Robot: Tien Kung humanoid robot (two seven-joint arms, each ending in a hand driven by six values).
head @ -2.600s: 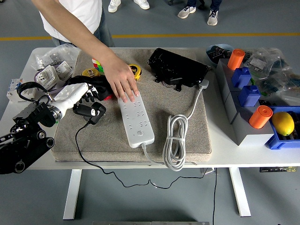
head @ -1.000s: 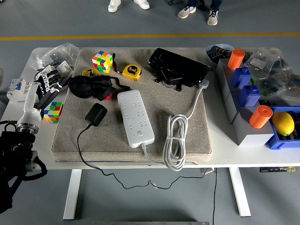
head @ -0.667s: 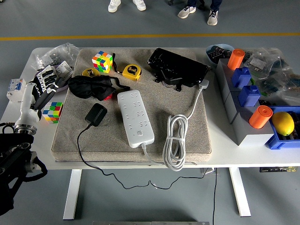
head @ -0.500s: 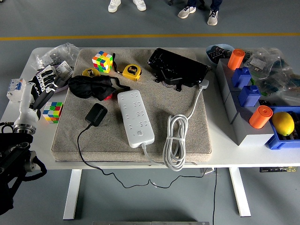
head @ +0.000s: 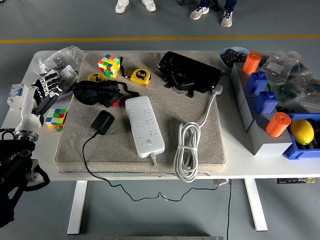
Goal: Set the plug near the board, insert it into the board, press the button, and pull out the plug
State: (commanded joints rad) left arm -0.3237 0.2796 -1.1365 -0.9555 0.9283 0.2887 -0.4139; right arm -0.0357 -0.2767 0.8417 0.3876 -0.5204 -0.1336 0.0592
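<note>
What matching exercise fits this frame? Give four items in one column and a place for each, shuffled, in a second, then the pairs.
Items:
1. black plug adapter
2. white power strip
3. yellow lemon
4. robot's left hand

Places:
A. in a blue bin at the table's right edge
B. at the table's left edge, off the grey mat
C. on the mat, left of the strip, unplugged
D. mid-mat, beside its coiled white cable

Pairs: 1-C, 2-D, 3-A, 4-B

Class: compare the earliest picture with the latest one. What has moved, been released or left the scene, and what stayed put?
The robot's left hand let go of the black plug adapter and drew back to the table's left edge, fingers open. The person's hand left the white power strip. Strip and coiled white cable stayed put.
</note>
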